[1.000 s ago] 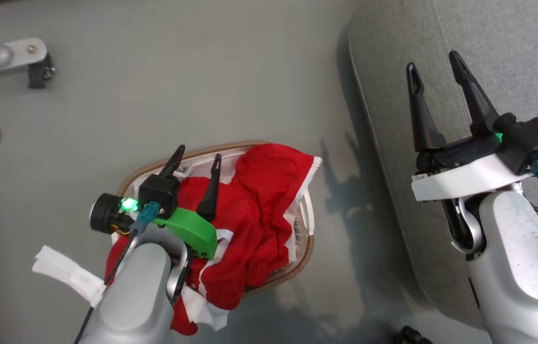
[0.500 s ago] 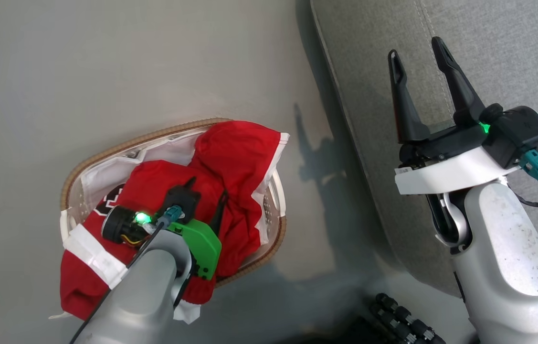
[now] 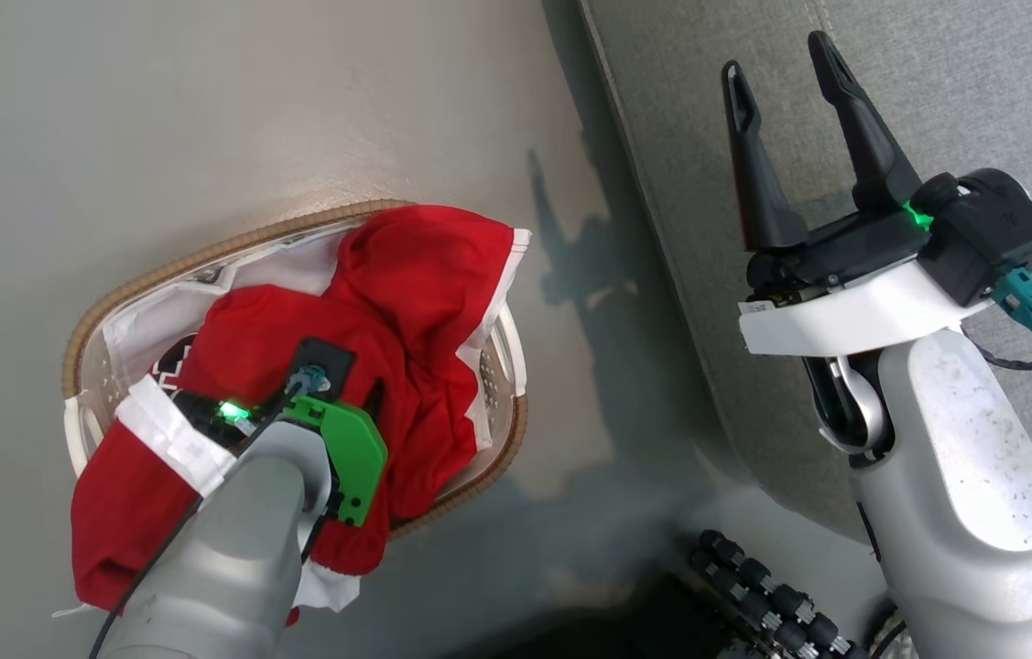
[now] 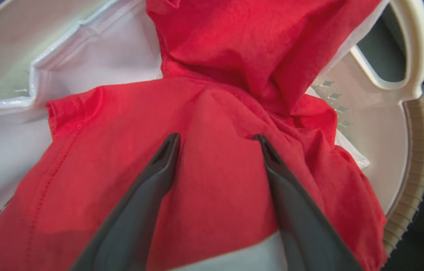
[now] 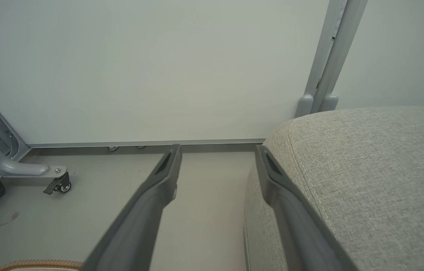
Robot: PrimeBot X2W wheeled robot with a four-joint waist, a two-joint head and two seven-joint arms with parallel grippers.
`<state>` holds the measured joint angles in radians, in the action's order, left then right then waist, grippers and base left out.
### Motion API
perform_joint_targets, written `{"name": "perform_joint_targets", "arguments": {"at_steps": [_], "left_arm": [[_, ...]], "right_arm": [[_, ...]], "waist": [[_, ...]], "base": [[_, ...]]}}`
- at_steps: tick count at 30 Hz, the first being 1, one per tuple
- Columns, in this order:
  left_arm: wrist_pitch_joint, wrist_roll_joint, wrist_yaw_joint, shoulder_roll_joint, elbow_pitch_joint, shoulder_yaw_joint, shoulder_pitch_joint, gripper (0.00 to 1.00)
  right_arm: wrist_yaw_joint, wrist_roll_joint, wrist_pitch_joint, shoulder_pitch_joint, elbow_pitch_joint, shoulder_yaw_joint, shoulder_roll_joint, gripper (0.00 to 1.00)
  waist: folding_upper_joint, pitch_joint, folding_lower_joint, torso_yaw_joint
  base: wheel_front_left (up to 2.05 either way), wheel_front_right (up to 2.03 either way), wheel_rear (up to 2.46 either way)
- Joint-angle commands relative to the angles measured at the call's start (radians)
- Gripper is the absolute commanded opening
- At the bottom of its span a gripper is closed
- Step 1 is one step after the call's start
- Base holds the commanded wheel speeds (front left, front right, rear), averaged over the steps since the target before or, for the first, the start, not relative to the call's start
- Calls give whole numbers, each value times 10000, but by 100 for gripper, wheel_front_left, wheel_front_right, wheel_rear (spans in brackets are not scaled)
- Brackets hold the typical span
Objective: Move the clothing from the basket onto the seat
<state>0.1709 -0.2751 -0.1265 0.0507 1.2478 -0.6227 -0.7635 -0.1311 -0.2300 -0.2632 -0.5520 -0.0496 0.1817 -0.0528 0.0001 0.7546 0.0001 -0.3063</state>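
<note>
The basket (image 3: 204, 261), white with a brown woven rim, stands on the grey floor left of the seat (image 3: 937, 82). Red clothing (image 3: 424, 293) with white panels fills it and spills over its near rim; black-and-white lettering (image 3: 172, 361) peeks out at the left. My left arm (image 3: 241, 522) reaches down into the pile. In the left wrist view my left gripper (image 4: 216, 140) is open, both fingertips on a fold of the red clothing (image 4: 215, 180), with the white liner (image 4: 95, 64) behind. My right gripper (image 3: 781, 78) hangs open and empty above the seat's left edge (image 5: 366, 180).
A metal frame leg with a caster (image 5: 58, 182) stands on the floor by the pale wall (image 5: 159, 67). A dark ribbed part of my own base (image 3: 754, 586) sits at the bottom. The basket's rim (image 5: 38, 264) lies to the left of my right gripper.
The camera has swung, shifting the whole picture left. My left gripper has dropped from above the basket down onto the red clothing, still open. The right gripper holds its pose.
</note>
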Motion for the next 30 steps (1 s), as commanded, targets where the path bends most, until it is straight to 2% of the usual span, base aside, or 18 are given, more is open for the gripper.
{"name": "perform_joint_targets", "arguments": {"at_steps": [1,9,22,23,24,25,26,30], "left_arm": [[-73,-54,54,59,86,-23,-239,100],[-750,-53,232,241,327,-140,-629,100],[-1164,-164,389,473,414,-273,-820,100],[-1157,-179,389,471,417,-286,-826,83],[-1164,-188,386,469,419,-297,-825,41],[-1177,-185,354,463,421,-330,-810,6],[-1175,-213,345,460,420,-331,-798,0],[-888,-265,294,383,415,-388,-695,0]], "right_arm": [[8,-94,-23,-187,88,20,4,100],[8,-322,-23,-500,325,136,10,100],[8,-624,-23,-817,812,253,5,100],[6,-636,-23,-836,828,262,5,100],[6,-639,-23,-847,832,268,5,100],[6,-642,-23,-857,818,278,7,100],[6,-638,-23,-866,796,286,5,100],[6,-597,-23,-846,631,323,6,100]], "waist": [[-1,209,-1,-77],[-1,726,-1,-198],[-1,1229,-1,-244],[-1,1237,-1,-236],[-1,1235,-1,-229],[-1,1222,-1,-221],[-1,1206,-1,-214],[-1,970,-1,-173]], "base": [[0,0,0],[0,0,0],[0,0,0],[0,0,0],[0,0,0],[0,0,0],[0,0,0],[0,0,0]]}}
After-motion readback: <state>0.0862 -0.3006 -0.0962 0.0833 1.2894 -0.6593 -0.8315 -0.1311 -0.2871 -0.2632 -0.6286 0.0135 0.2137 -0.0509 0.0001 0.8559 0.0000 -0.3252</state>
